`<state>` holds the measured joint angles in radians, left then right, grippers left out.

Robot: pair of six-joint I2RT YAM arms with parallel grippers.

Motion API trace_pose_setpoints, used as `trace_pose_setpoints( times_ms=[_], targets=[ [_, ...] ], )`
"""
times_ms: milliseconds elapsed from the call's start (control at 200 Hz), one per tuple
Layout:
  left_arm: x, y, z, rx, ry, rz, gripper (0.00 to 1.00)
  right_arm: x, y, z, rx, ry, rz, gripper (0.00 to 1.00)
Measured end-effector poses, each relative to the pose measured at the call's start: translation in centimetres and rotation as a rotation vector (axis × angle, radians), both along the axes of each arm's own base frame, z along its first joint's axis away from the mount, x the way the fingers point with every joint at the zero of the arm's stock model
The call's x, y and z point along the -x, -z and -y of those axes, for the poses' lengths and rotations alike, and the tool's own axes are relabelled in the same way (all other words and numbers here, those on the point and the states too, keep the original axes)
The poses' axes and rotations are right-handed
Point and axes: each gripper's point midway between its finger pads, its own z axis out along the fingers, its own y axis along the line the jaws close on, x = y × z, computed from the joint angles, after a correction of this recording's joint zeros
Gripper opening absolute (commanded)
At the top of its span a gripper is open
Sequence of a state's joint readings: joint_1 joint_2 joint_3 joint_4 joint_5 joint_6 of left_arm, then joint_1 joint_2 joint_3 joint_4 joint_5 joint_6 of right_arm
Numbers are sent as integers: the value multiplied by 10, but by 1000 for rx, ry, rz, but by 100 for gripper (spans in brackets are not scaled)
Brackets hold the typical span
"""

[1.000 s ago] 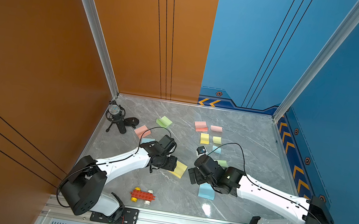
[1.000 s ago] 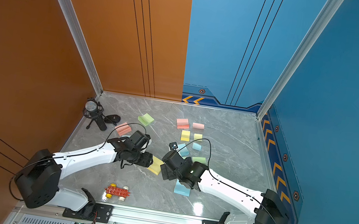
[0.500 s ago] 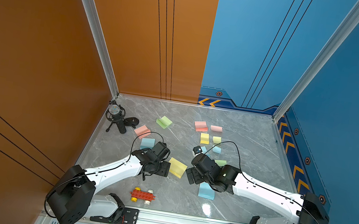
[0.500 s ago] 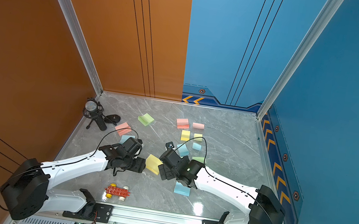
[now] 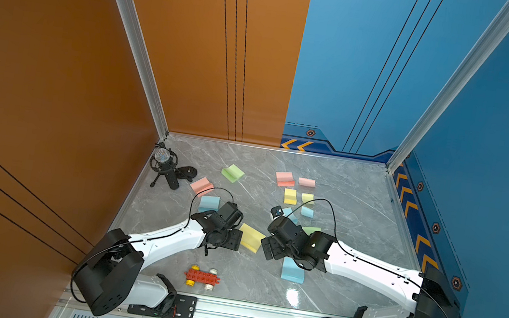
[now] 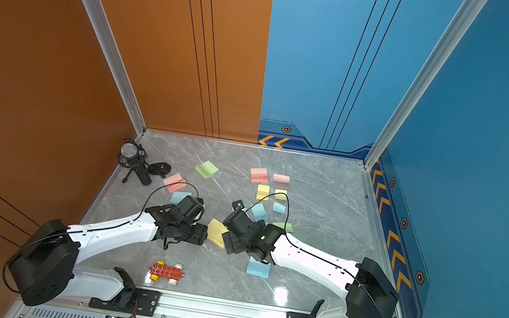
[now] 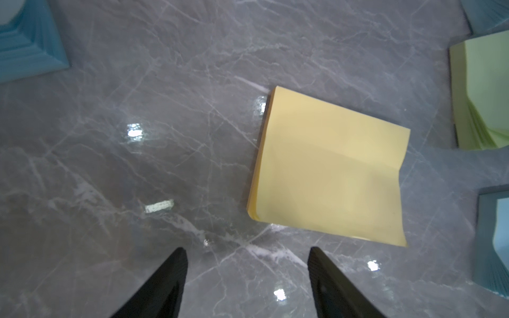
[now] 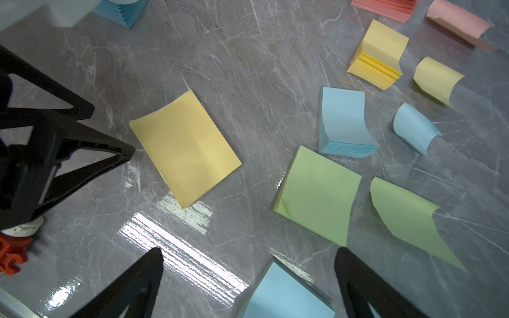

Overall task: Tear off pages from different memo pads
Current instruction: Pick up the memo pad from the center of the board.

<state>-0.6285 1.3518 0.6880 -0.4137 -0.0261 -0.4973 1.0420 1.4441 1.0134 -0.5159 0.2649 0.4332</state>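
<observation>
- Centrally, the large yellow memo pad [image 5: 251,237] lay flat on the grey table [image 5: 360,199], between the two grippers, top sheet creased.
- Left gripper [image 7: 247,250] was spread, nothing between its fingers, tips just beside the pad.
- Right gripper [image 8: 249,252] was spread wide and empty, above a corner of the large blue memo pad [image 8: 286,294].
- Green memo pad [image 8: 316,195] sat beside a loose green page [image 8: 413,220].
- Small blue memo pad [image 8: 344,121] sat near a curled blue page [image 8: 414,126], and small yellow memo pad [image 8: 378,52] near a curled yellow page [image 8: 438,78].
- Red toy car [image 5: 202,277] sat near the front edge.
</observation>
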Motion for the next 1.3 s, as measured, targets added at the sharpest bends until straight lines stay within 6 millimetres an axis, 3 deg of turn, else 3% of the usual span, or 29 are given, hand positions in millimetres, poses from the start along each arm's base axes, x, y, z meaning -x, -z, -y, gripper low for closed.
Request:
trace_pose_setpoints(
  times_ms=[150, 891, 1146, 1301],
  targets=[
    [1, 8, 0, -16, 3, -21, 71, 0, 0, 0, 0, 1, 0, 100],
    [-7, 7, 0, 3, -12, -2, 71, 1, 3, 1, 25, -8, -7, 99],
    [-9, 6, -1, 11, -20, 0, 71, 1, 27, -13, 50, -68, -81, 81],
    [-10, 6, 0, 14, -20, 3, 71, -6, 44, -30, 26, -92, -152, 77]
  ],
)
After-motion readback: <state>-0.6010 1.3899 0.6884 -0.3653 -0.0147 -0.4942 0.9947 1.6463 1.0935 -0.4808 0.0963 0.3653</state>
